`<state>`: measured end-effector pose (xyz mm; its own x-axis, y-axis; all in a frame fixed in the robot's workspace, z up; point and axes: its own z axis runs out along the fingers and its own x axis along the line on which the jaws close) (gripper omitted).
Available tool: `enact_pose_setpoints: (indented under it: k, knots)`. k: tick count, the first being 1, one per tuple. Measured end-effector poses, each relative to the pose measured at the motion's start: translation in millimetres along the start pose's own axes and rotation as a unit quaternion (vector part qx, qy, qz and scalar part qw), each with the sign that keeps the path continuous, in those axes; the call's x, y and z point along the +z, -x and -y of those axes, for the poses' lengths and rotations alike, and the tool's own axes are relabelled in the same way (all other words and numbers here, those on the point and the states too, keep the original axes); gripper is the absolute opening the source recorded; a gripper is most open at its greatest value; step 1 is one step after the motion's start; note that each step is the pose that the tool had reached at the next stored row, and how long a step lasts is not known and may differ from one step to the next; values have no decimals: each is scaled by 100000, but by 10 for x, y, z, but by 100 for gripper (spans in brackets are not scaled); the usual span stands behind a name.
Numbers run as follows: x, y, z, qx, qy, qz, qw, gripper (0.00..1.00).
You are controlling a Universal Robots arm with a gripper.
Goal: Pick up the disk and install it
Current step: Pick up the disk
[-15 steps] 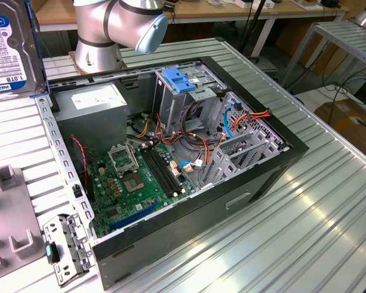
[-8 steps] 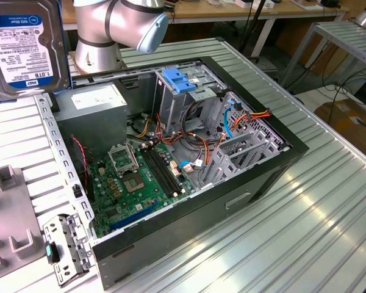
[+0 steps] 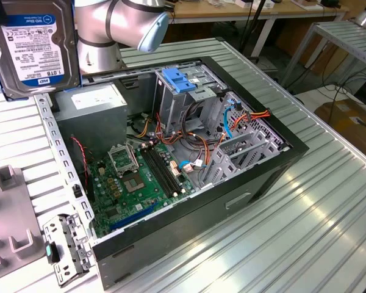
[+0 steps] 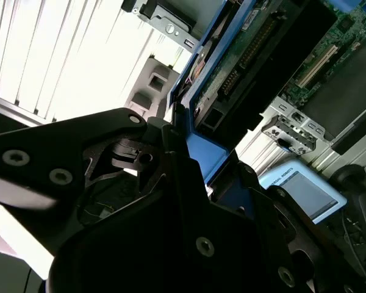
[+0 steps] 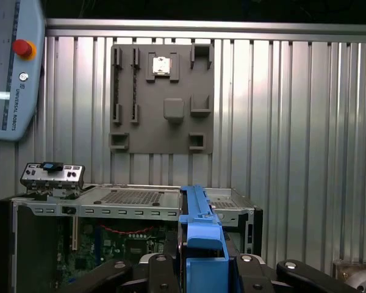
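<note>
Blue plastic rails pinched, disk (image 3: pixel 30 49) held aloft beside the open case (image 3: pixel 189 235).
The fingers (image 5: pixel 155 271) are clamped on the disk's bright blue carrier rail. The disk hangs at the exterior view's upper left, clear of the black steel case on the ribbed aluminium tabletop (image 3: pixel 329 232). As I judge it, smooth plastic between hard fingers could slip or flex, tilting the flat, heavy drive. Its bare circuit board, seen in the second wrist view, might scrape the sheet-metal drive cage (image 3: pixel 171 107), and the loose orange cables (image 3: pixel 256 113) nearby could snag a rail.
</note>
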<state>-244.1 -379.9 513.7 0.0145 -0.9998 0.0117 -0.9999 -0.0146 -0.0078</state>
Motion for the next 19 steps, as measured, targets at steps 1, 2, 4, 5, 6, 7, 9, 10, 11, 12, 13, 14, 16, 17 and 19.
enact_pose_setpoints:
  k: [1, 2, 4, 5, 6, 7, 9, 10, 11, 12, 13, 14, 16, 17, 19]
  knots:
    - [0, 0, 17, 4, 1, 0, 100000, 37]
    - [0, -1, 39, -1, 3, -2, 100000, 37]
    - [1, -1, 93, 4, 3, 0, 100000, 37]
    - [1, -2, 131, 3, 1, 0, 100000, 37]
    - [1, -2, 158, 3, 1, 1, 100000, 37]
    - [2, -3, 176, 2, -1, 1, 100000, 37]
    - [2, -3, 207, 2, -2, 2, 100000, 37]
    - [2, -3, 224, -1, 2, 0, 100000, 37]
    - [3, -4, 254, 0, -2, 0, 100000, 37]
    - [3, -4, 271, 1, -2, 0, 100000, 37]
    - [2, -4, 289, 2, 4, -3, 100000, 37]
    - [3, -5, 326, 5, -1, 0, 100000, 37]
    - [3, -6, 382, 1, -1, -1, 100000, 37]
    - [4, -6, 406, 1, 0, 2, 100000, 37]
    - [5, -7, 452, 1, -3, 4, 100000, 37]
